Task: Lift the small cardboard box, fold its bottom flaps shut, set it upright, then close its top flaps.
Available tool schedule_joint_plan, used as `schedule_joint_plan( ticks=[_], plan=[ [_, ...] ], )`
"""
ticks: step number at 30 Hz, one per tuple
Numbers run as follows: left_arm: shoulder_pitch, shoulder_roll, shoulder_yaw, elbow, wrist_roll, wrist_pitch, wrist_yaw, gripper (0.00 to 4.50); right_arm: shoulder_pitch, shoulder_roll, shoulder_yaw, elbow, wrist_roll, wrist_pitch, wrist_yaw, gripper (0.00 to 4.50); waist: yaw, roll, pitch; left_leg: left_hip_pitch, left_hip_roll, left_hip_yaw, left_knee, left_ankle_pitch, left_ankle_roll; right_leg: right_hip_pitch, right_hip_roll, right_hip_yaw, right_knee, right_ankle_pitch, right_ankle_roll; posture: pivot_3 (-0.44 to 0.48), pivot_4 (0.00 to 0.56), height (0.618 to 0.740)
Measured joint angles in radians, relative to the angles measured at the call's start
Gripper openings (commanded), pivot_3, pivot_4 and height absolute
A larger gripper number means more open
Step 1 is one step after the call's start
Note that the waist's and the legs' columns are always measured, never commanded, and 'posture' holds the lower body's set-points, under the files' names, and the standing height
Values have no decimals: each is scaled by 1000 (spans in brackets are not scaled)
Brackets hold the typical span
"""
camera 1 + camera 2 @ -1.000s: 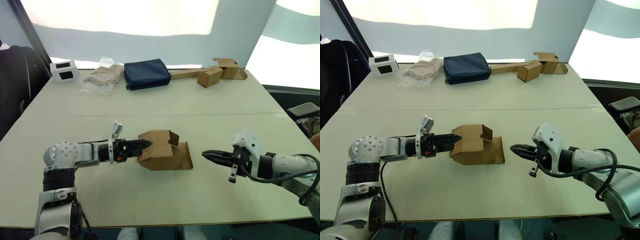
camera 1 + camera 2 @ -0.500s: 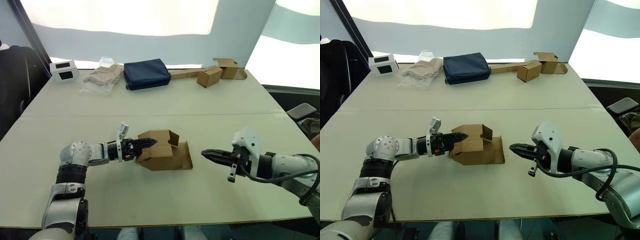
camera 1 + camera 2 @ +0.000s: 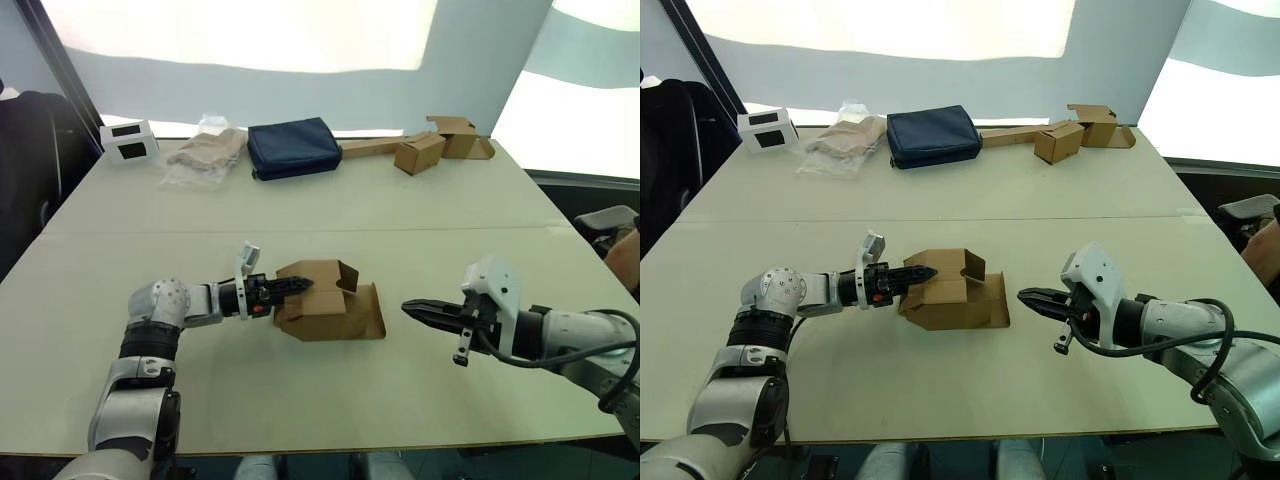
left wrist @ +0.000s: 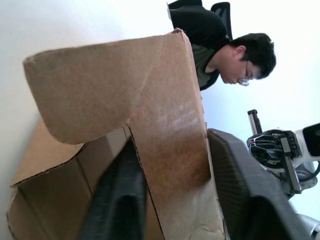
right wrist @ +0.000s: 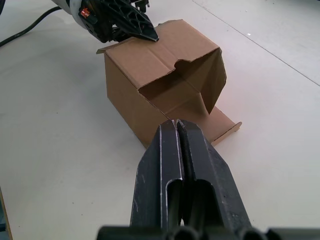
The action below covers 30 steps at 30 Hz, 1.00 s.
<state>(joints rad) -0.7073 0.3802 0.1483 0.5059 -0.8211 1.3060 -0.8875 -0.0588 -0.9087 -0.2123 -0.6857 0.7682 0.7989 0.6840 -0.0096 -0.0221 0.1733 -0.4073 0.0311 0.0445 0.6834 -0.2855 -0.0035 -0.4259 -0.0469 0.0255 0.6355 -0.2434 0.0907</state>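
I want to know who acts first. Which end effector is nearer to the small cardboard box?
Left. The left end effector is closing on a panel of the small cardboard box; the right end effector, shut, is beside it, apart.

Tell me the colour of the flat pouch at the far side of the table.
Dark navy blue pouch, plain with no visible pattern; the left eye view shows it best.

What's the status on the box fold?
Left gripper closing on a wall of the small cardboard box. Right gripper shut, short of the box, not touching. Box on the table, flaps open. Nothing between.
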Motion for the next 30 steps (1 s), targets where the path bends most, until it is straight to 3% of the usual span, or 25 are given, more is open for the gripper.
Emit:
schedule_joint_plan(
  ticks=[1, 2, 7, 16, 22, 30],
  plan=[
    [-3, 0, 0, 0, 0, 1, -4, 74, 0, 0, 0, 0, 0, 0, -1, 0, 0, 0, 0, 0, 0, 0, 0, 0, 0, 0, 0, 0, 0, 0, 0, 0, 150, 740],
    [-5, 0, 0, -1, 0, 2, -5, 28, 0, 0, 0, 0, 1, 0, -2, 0, 0, 0, 0, 0, 0, 0, 0, 0, 0, 0, 0, 0, 0, 0, 0, 0, 150, 740],
    [22, 28, 6, -83, -4, -2, -32, 28, -26, 40, 9, 5, -6, -7, -24, 0, -6, 0, 0, 0, 1, 0, 0, 0, 0, -1, 0, 0, 0, 1, 2, 0, 150, 740],
    [104, 101, 21, -403, -19, -177, -113, 28, -271, 284, 140, 206, -189, -96, -211, 0, -1, 1, 0, -1, 0, 2, 0, 0, 0, -1, -2, 1, 0, 0, -1, 0, 150, 740],
    [111, 114, 15, -439, -17, -229, -127, 28, -374, 411, 251, 335, -310, -164, -265, 0, -3, 1, 0, -1, 0, 2, 0, 0, 0, -1, -1, 0, 0, 1, 1, 0, 150, 740],
    [111, 120, -2, -439, -16, -247, -133, 28, -407, 481, 325, 358, -360, -188, -235, 0, -4, 1, 0, -1, 1, 1, 0, 0, 0, -1, 0, 0, 0, 1, 2, 0, 150, 740]
  ],
)
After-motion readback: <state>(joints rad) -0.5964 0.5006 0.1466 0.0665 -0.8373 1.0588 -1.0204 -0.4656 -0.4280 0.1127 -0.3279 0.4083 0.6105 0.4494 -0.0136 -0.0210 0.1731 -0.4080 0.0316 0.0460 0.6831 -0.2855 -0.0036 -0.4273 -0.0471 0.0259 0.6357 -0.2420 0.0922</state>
